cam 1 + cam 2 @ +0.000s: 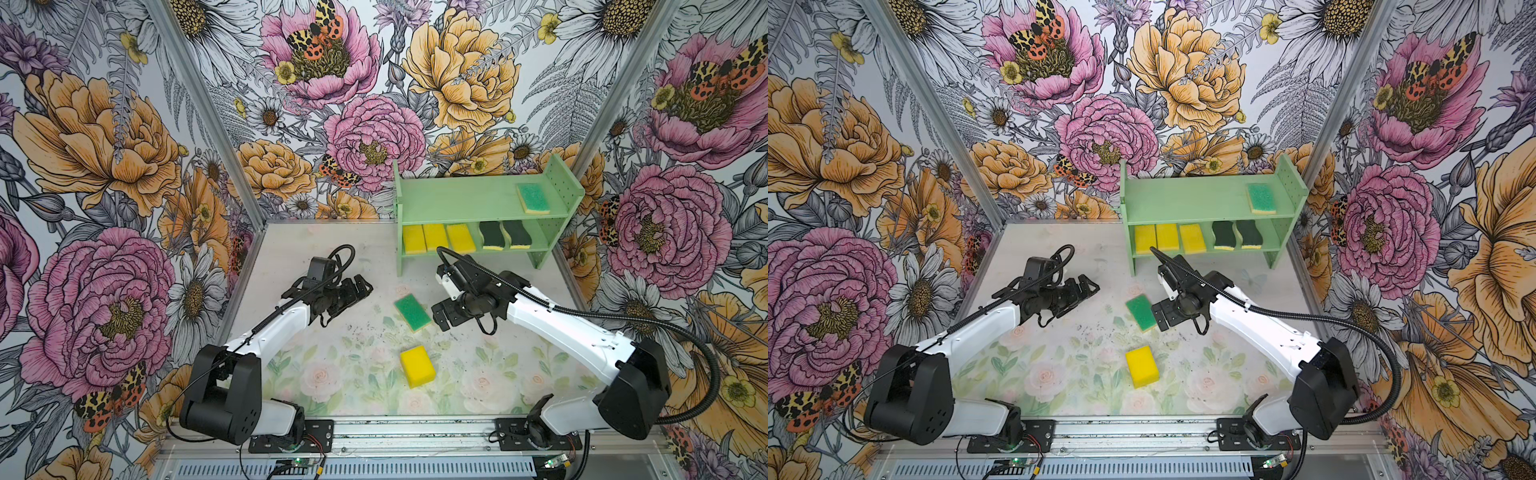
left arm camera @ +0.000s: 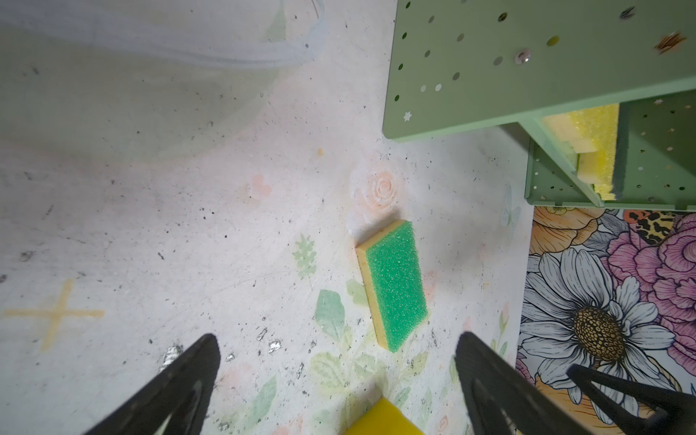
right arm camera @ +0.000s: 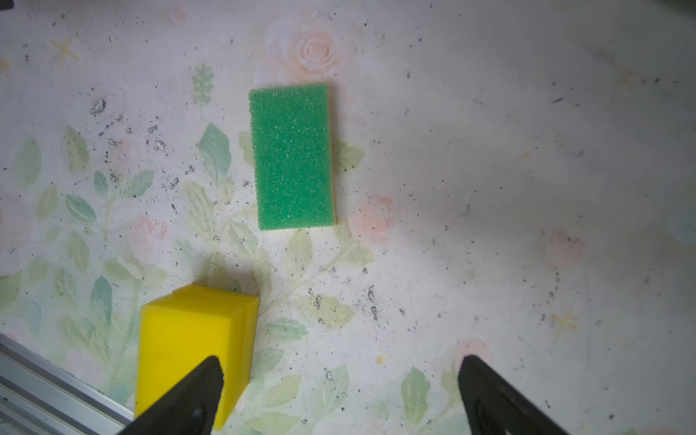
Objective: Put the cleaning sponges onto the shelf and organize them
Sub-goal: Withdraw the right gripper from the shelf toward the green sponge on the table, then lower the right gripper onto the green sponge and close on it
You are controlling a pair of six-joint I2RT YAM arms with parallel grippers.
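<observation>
Well above the table (image 1: 353, 353), in front of the shelf (image 1: 478, 199), I see the right gripper (image 1: 440, 316) with its jaws spread fully wide and nothing between them. It hangs well above and to one side of a teal-topped sponge (image 1: 410, 312), which lies flat with the green face up. In both top views the black fingers reach the sponge's right edge, but they are too high to touch it. From the right wrist camera this sponge (image 3: 293, 156) lies ahead of the right gripper (image 3: 341, 361), not inside the gap. One finger there covers a corner of the yellow sponge (image 3: 196, 339), which rests nearer to the robot's base. It looks thick, and I cannot say if it is one block or two stacked.

The left gripper (image 1: 360, 287) is also released, jaws far apart and empty, to the left of the teal-topped sponge and not touching it.

The shelf's upper board carries a second teal-topped sponge (image 1: 533, 198) at its right end. The lower board holds three yellow sponges (image 1: 436, 237) side by side on the left and two dark-green wavy sponges (image 1: 505, 235) next to them
</observation>
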